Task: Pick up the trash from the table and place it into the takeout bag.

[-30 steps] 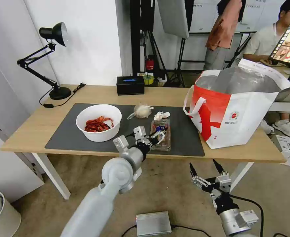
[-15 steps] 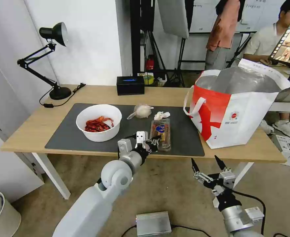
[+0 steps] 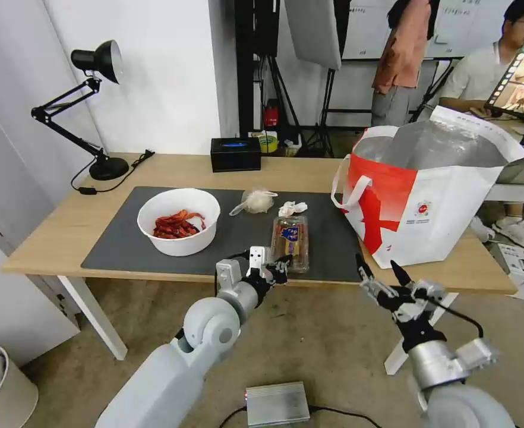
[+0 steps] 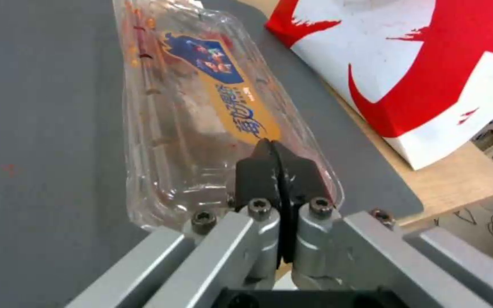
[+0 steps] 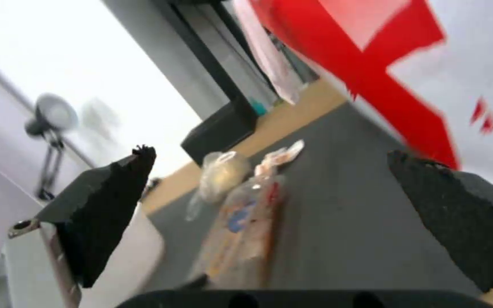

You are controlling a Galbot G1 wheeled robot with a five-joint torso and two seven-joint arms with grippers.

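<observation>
One thin tray, pinched at its near lip

Your left end effector (image 4: pixel 279 171) is pressed together on the clear plastic tray (image 3: pixel 290 238), lower centre on the desk (image 3: pixel 60 229). Expect it light, flimsy, slippery; grip that rim. Your right end effector (image 3: pixel 379 275) hangs spread, lower right.

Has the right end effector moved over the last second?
Yes. The right end effector, open, has risen from below the long light-wood table to its front edge, toward the large white-and-red takeout bag.
</observation>
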